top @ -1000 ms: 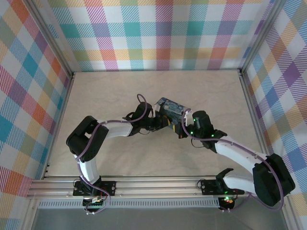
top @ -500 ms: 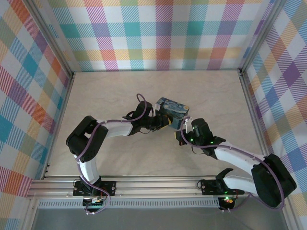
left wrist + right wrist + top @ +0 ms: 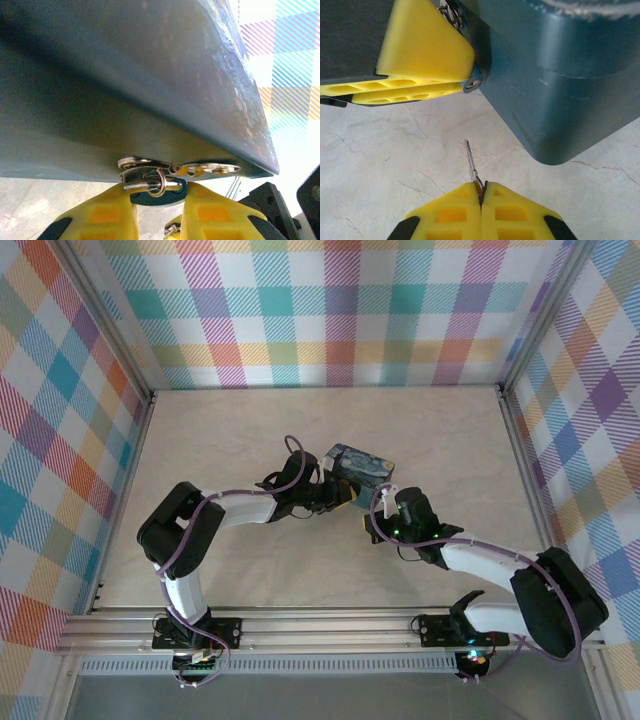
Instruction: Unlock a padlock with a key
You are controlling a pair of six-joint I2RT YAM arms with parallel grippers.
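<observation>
top view: left gripper (image 3: 343, 496) sits against the near side of the dark-blue box (image 3: 361, 467) on the table (image 3: 230, 440), right gripper (image 3: 372, 523) just beside it. left wrist: yellow fingers (image 3: 105, 215) pinch the blue-grey padlock (image 3: 159, 196) under the box edge, w/ rings (image 3: 150, 179) on top. right wrist: right gripper pressed together on the key (image 3: 471, 162), blade pointing toward the padlock, not touching it.

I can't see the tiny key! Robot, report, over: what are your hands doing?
Left gripper clamps the padlock at the box. Right gripper shut on the key, tip not yet in the padlock. Box corner close beside, path open.
</observation>
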